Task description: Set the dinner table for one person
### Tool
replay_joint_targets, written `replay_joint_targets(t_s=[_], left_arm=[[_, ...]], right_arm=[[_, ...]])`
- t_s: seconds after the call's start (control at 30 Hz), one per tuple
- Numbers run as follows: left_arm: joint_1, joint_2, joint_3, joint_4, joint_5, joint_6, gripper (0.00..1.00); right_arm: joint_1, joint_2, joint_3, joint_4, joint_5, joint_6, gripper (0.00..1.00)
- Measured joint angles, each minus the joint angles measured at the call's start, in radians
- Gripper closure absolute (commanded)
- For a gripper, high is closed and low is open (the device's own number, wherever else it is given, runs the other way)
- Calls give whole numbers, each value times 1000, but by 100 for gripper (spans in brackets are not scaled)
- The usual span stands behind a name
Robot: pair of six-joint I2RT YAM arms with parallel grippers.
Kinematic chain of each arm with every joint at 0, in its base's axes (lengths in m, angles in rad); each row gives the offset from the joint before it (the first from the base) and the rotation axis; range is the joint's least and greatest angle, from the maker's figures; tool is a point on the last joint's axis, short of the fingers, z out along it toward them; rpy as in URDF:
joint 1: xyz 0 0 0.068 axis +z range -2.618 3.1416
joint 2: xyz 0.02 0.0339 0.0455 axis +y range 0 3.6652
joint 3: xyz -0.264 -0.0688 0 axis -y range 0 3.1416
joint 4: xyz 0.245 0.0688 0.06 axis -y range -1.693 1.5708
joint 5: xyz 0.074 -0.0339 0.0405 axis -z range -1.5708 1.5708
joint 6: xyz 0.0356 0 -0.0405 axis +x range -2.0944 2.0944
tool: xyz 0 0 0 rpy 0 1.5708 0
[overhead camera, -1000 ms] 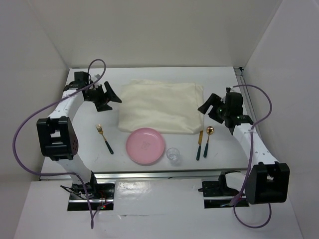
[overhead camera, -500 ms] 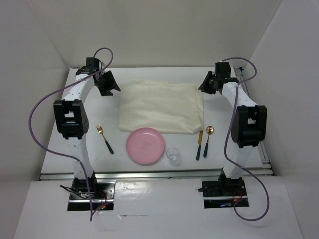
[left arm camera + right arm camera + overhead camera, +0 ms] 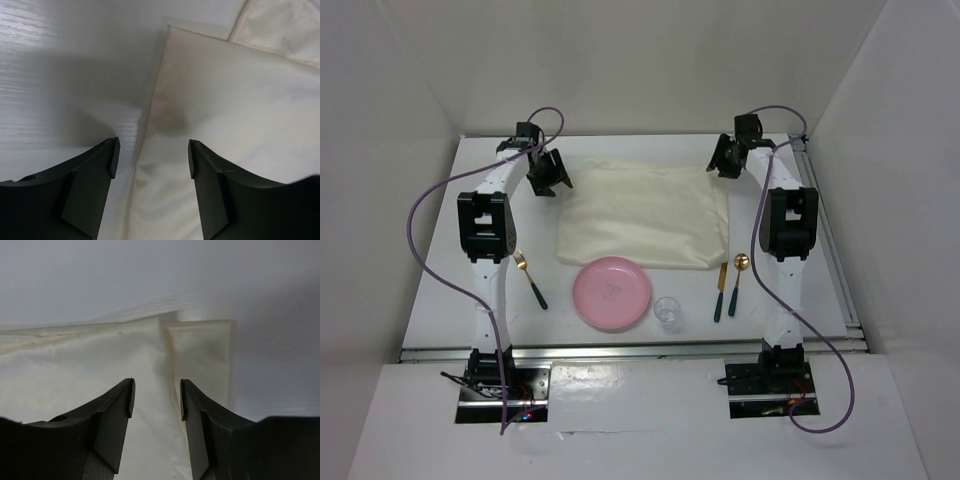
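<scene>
A folded cream cloth (image 3: 645, 215) lies on the far half of the white dinner table (image 3: 440, 290). My left gripper (image 3: 552, 175) hovers over the cloth's far left corner. In the left wrist view the gripper (image 3: 154, 159) is open, and the cloth (image 3: 235, 115) edge runs beneath the gap. My right gripper (image 3: 722, 160) hangs over the far right corner. In the right wrist view that gripper (image 3: 157, 399) is open above the cloth (image 3: 90, 360), where a layered edge shows. Neither gripper pinches anything.
Near the front edge lie a gold fork (image 3: 530, 278) with a dark handle, a pink plate (image 3: 611, 292), a clear glass (image 3: 667, 312), a knife (image 3: 721, 291) and a spoon (image 3: 736, 283). White walls enclose the table on three sides.
Both arms have stretched forward from beside the cloth to its two far corners. The cloth, plate, glass and cutlery have not moved.
</scene>
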Motion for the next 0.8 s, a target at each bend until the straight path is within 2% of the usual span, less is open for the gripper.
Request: replay_joint_targets(t_s=[0.13,0.3,0.33,0.43,0.47,0.53,0.57,0.63,0.67,0.8], left_arm=[[-6,9,6,20,-2,-1,25],[-14,19,11,50,18,-6,35],[-16,24,13,56,24,-6,37],[-21,40,21,73,49,-23,56],[-22,43,21,80,59,-24,68],[-24,50,21,88,69,-32,81],[-25,52,21,90,72,-31,87],[-25,52,21,94,77,-34,100],[-26,52,21,99,80,-38,100],[-26,51,21,106,85,-49,100]], right_arm=[[3,57,59,-10,-5,-10,46],[4,122,126,-16,-21,-16,46],[4,127,130,-19,-27,-17,46],[4,138,139,-25,-46,-18,48],[4,142,147,-25,-53,-18,51],[4,150,158,-24,-67,-21,58],[4,153,161,-24,-73,-21,72],[4,154,162,-23,-88,-26,92],[4,154,162,-23,-96,-21,100],[4,154,162,-20,-122,-22,100]])
